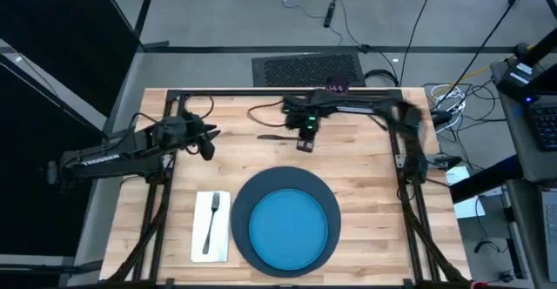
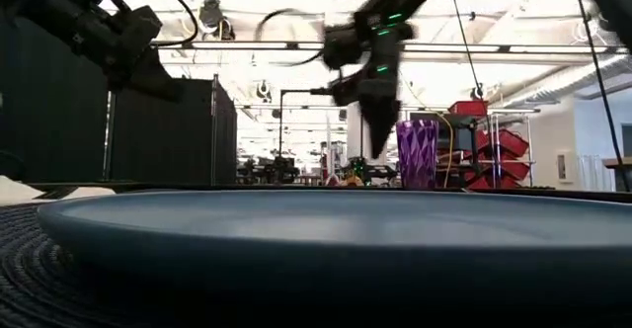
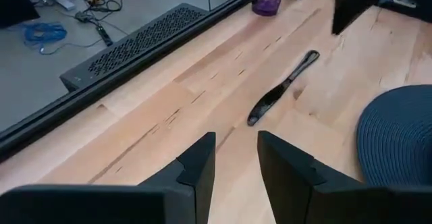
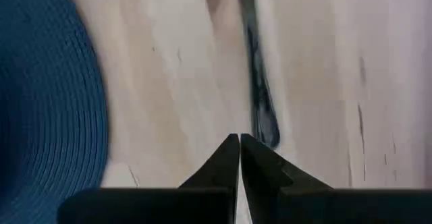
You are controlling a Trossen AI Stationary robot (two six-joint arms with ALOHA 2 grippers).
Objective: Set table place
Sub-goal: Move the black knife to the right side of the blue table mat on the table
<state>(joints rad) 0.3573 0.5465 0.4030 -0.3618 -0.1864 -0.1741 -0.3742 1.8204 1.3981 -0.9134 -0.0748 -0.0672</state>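
Note:
A dark navy round disc [image 1: 287, 184] lies near the front edge of the table [image 1: 365, 176], with a bright blue plate [image 1: 288, 225] on it. Left of the disc a white napkin [image 1: 202, 237] lies flat, a metal fork [image 1: 211, 222] on top of it. A knife [image 1: 277, 136] lies flat on the planks beyond the disc, also seen as the knife [image 3: 280, 92] in the left wrist view. A purple cup [image 1: 337, 86] stands at the far edge. My right gripper [image 1: 305, 144] hangs shut, pointing down, just right of the knife and above the table. My left gripper [image 3: 236, 156] is open, raised over the left part of the table.
The black table frame runs along the far edge [image 1: 261, 91]. A floor grille [image 1: 306, 67] and cables lie beyond it. Bare planks [image 1: 374, 202] lie right of the disc. The right arm [image 1: 365, 106] stretches along the far edge close to the cup.

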